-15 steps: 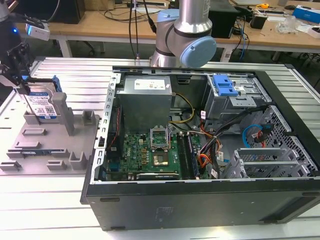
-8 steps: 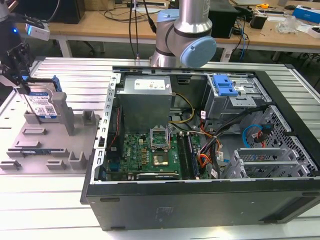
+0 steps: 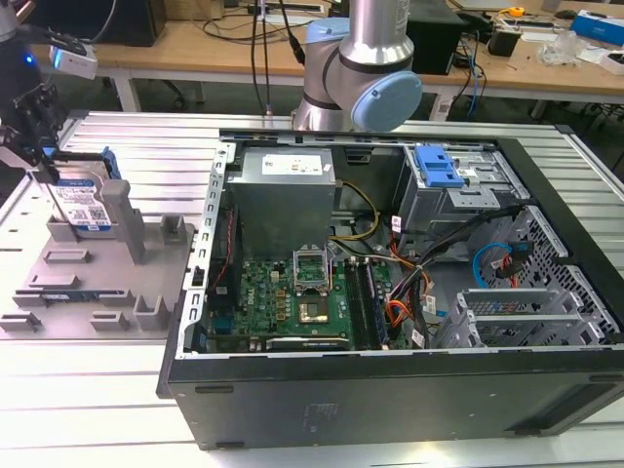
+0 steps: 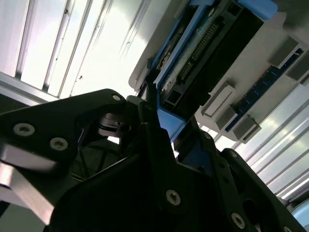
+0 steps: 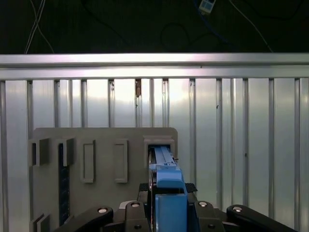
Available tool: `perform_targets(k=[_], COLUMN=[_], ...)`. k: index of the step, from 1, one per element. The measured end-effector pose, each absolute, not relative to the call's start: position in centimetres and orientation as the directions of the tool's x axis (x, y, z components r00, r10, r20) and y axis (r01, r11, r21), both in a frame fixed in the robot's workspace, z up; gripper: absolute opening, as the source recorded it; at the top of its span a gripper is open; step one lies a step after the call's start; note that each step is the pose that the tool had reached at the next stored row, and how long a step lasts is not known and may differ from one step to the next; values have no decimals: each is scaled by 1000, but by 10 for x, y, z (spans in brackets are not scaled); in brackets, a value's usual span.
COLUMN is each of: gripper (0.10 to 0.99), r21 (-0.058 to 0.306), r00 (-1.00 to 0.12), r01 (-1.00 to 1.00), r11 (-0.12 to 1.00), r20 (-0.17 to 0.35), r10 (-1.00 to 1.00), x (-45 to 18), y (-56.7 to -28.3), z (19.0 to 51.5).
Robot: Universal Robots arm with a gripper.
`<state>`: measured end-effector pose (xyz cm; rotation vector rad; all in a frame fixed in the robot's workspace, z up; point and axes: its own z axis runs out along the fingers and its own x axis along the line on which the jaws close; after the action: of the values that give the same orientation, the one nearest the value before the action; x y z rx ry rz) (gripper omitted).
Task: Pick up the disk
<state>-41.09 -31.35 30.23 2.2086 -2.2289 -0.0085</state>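
The disk [image 3: 84, 206] stands on edge in a slot of the grey holder tray [image 3: 102, 292] at the exterior view's left, its blue-and-white label facing out and a blue rail on its edge. My gripper [image 3: 47, 174] comes down on its upper corner from above. In the first wrist view the disk's blue rail [image 5: 167, 181] sits between the dark fingers, and the gripper [image 5: 169, 195] is shut on it. The second wrist view has the disk [image 4: 203, 53] running away from the gripper [image 4: 159, 121], with its connector edge visible.
An open computer case [image 3: 390, 400] fills the middle and the exterior view's right, with a grey power supply [image 3: 283, 195], a motherboard [image 3: 292, 297] and a bright blue clip [image 3: 436, 168] inside. The arm's base [image 3: 361, 68] stands behind it. The table is ribbed metal [image 5: 241, 145].
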Motion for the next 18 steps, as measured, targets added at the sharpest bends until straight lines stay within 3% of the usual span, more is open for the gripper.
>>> perform_targets(k=[18], gripper=[369], r21=[7], r00=[-2], r01=[-1000], r11=[2], r20=[-1], r10=[-1000], x=[-411], y=[-313], z=[412])
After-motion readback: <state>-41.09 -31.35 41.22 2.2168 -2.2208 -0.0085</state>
